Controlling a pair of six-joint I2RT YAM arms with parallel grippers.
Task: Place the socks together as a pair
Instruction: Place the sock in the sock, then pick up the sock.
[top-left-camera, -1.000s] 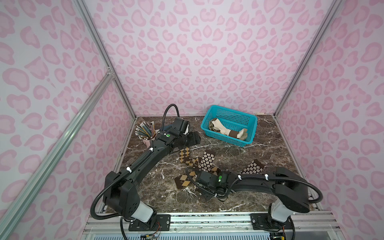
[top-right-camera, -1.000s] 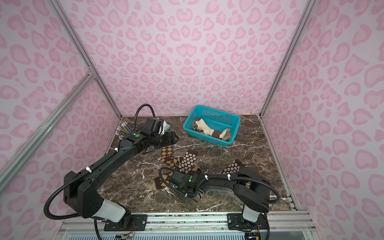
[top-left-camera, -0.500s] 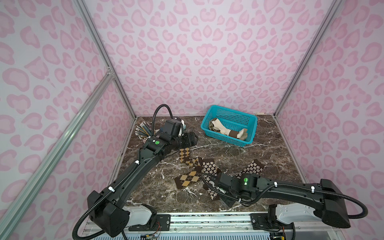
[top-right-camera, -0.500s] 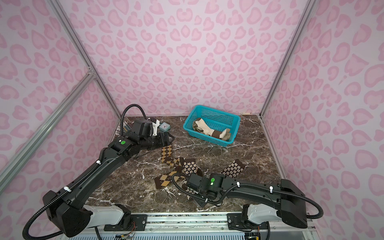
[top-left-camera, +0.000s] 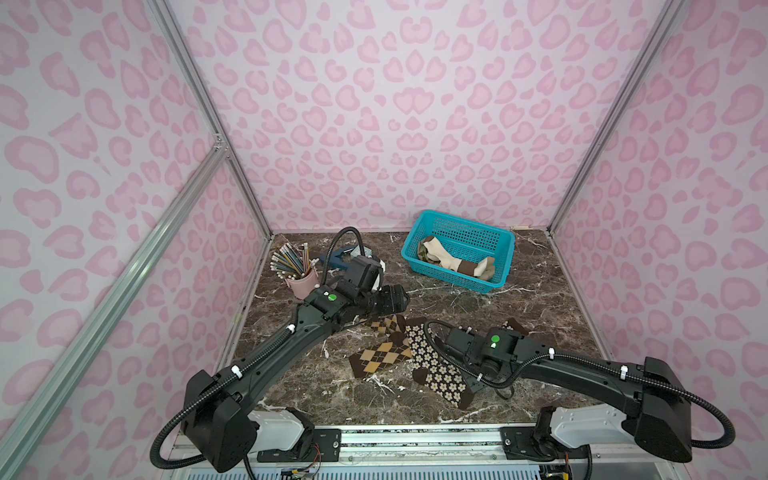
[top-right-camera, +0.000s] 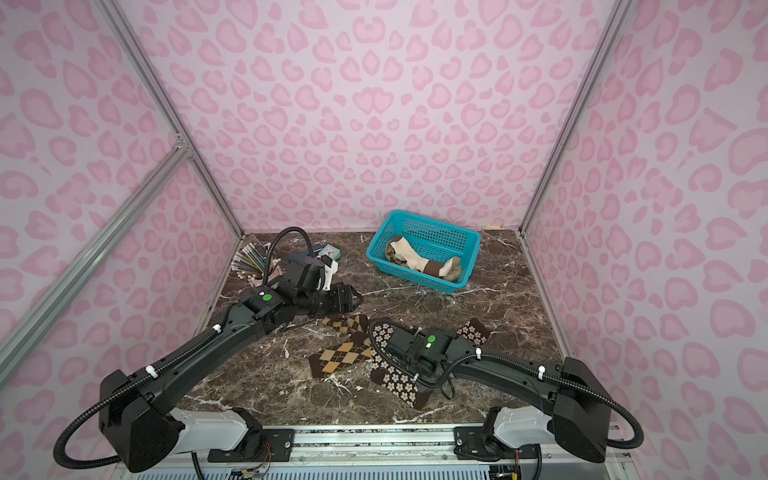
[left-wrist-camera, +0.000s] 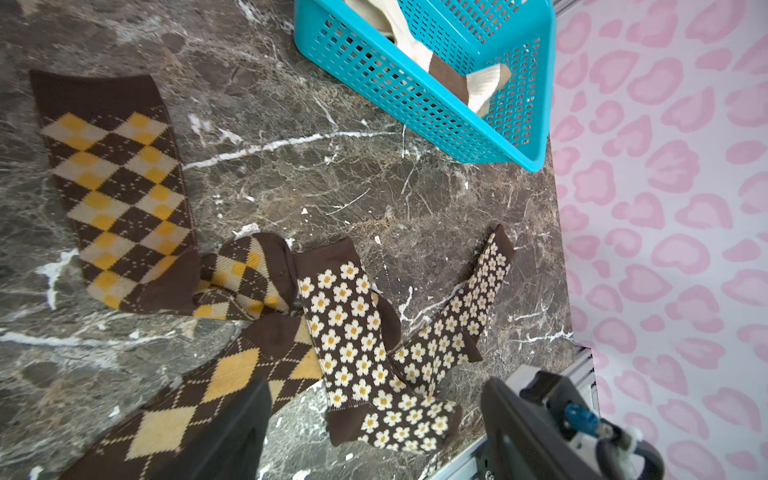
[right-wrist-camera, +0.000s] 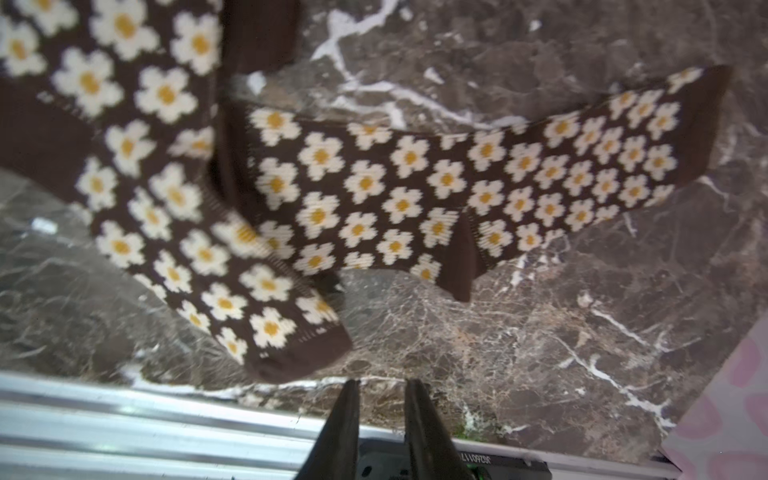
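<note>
Nearest the rail (top-left-camera: 415, 434), the right gripper (right-wrist-camera: 382, 415) hangs above the table (top-left-camera: 540, 307) edge, its jaws a narrow slit apart and gripping nothing. Just beyond it lies one flower sock (top-left-camera: 440, 374), with its rounded dark end toward the rail and its length running away and slightly left. The second flower sock (left-wrist-camera: 457, 320) touches or overlaps it partway along and slants off to the far right, cuff outward, so the two make a V rather than a stack. To their left the two argyle socks (top-left-camera: 382, 357) meet at one end, also at an angle, and one of them is bent. Farther back the left gripper (top-left-camera: 395, 303) hovers with its jaws wide and empty. At the far side a cream-and-brown sock (top-left-camera: 449, 262) sits in the basket (top-left-camera: 449, 280). I judge the sorting by pattern mostly done, but neither pair on the table is laid parallel yet. Aligning the flower socks seems to be the work left.
</note>
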